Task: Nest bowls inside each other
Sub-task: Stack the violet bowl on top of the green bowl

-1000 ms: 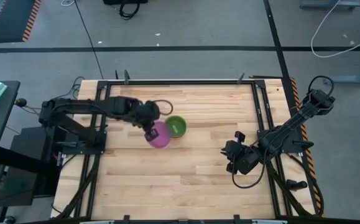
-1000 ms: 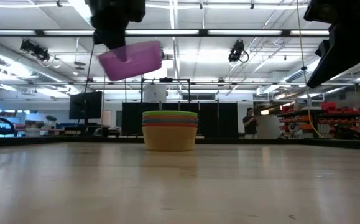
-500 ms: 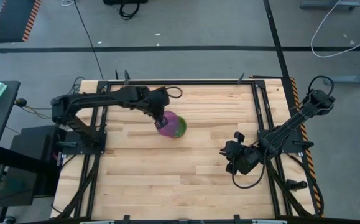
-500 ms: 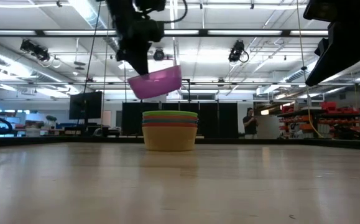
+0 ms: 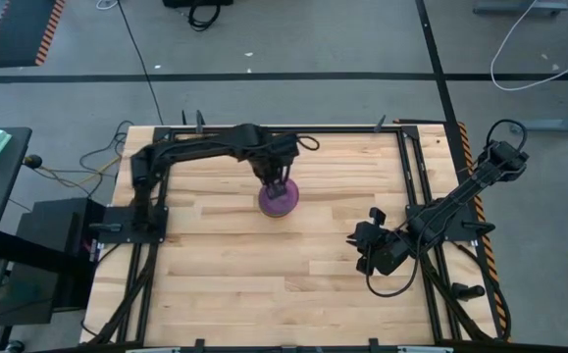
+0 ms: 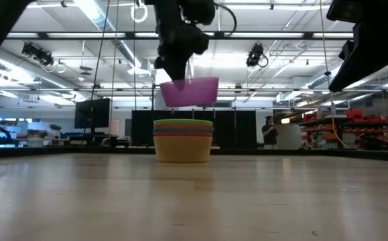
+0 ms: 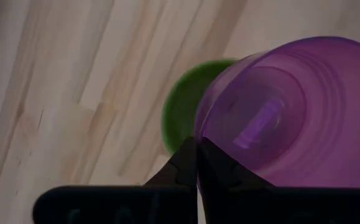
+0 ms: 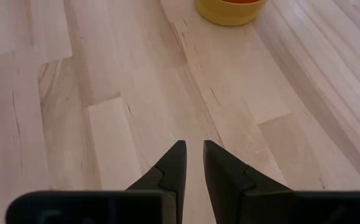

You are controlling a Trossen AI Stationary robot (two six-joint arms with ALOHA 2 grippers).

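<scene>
purple bowl (image 6: 190, 91) translucent violet, paler sheen at base. stack of bowls (image 6: 183, 139): green rim on top, then orange band, yellow bowl (image 8: 230, 9) lowest. green bowl (image 7: 181, 112) deep green inside. table (image 5: 264, 275) pale wood, planks in light tan and cream strips, black frame round edge. both arms black. floor grey, orange-black striped mat (image 5: 17, 29) at far corner.

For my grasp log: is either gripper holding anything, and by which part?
The left gripper holds the purple bowl by its rim, above the stack. The right gripper holds nothing.
</scene>
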